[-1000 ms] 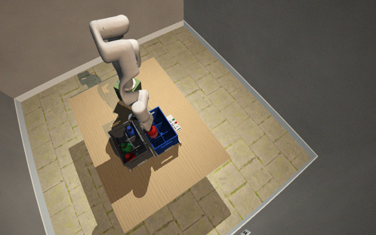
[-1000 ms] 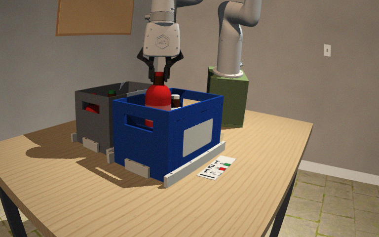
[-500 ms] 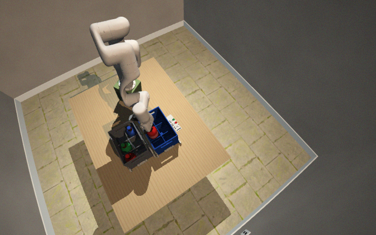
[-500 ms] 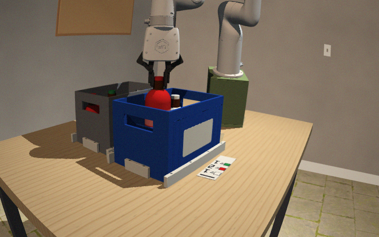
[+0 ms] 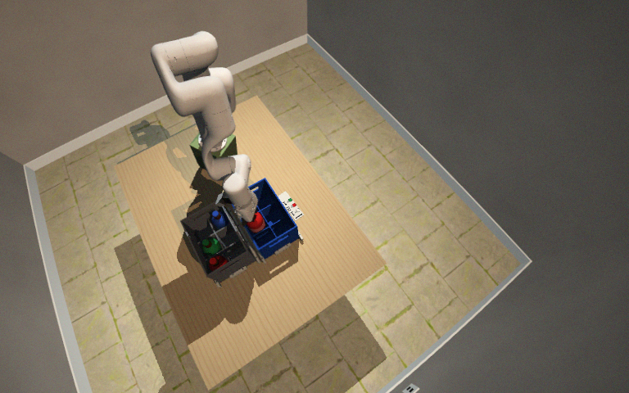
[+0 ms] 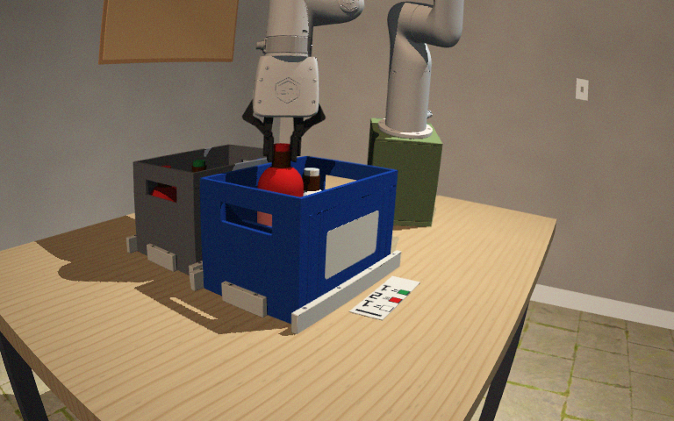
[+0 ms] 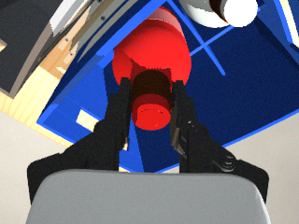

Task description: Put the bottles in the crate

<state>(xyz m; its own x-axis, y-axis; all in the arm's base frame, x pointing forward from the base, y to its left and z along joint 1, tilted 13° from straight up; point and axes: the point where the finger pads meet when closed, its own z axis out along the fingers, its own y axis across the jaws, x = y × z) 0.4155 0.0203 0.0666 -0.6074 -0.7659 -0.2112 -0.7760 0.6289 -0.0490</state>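
While upright in blue crate (image 5: 281, 239) (image 6: 252, 260) (image 7: 262, 93) | red bottle (image 5: 255, 223) (image 6: 281, 181) (image 7: 154, 56): neck between gripper (image 5: 251, 219) (image 6: 282, 158) (image 7: 150, 92) fingers

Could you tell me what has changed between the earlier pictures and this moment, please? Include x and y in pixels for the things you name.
The gripper (image 6: 282, 153) (image 7: 150, 92) and the red bottle (image 5: 255, 222) (image 6: 281, 181) (image 7: 154, 51) in its fingers have moved down, deeper into the blue crate (image 5: 279, 241) (image 6: 251, 263) (image 7: 70, 100). Nothing was newly grasped or let go. Both crates, the pick list (image 5: 291, 205) (image 6: 384, 297) and the other visible bottles stayed put.
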